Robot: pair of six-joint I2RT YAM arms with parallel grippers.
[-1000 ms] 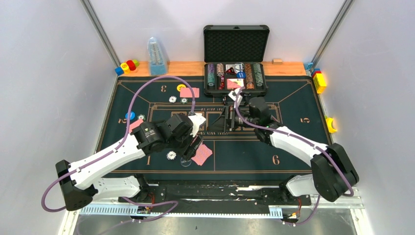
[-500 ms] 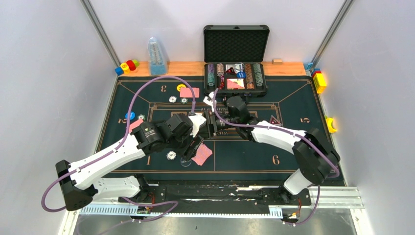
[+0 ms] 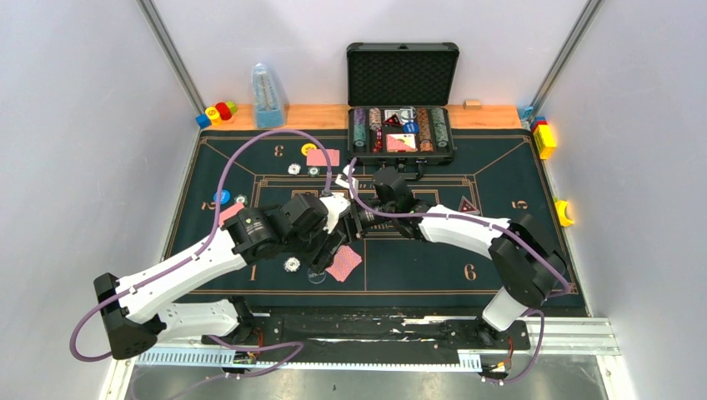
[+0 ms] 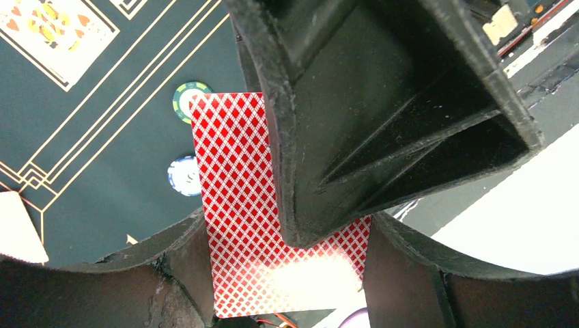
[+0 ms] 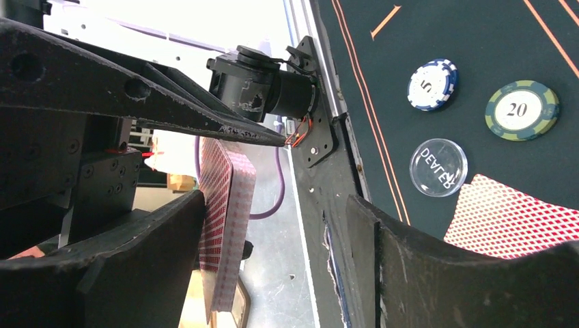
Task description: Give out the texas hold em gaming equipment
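Green mat (image 3: 500, 242) covers the middle, and the open black case (image 3: 402, 75) sits at its far edge. My left pincer (image 4: 287, 273) is clenched on the pack (image 4: 235, 205) of red-backed cards. It holds the pack up over the near part of the mat, close to spot 1. My right pincer (image 5: 276, 205) is at the pack with its jaws apart. The pack stands on edge between them, just beside one finger, and I do not see it pinched yet. I think I am about to pull one card off. Some dealing looks done. Red cards (image 3: 323, 157) lie at spots 1, 2 and 3 on the left side, with chips (image 5: 522, 109) near them. A clear dealer button (image 5: 438, 167) lies just beside the card at spot 1. Spots 5 and 6 on the right side show no cards that I can see. A small dark thing (image 3: 468, 204) lies near spot 5, but I cannot tell what it is. So I think about half is done, and the right side is left.
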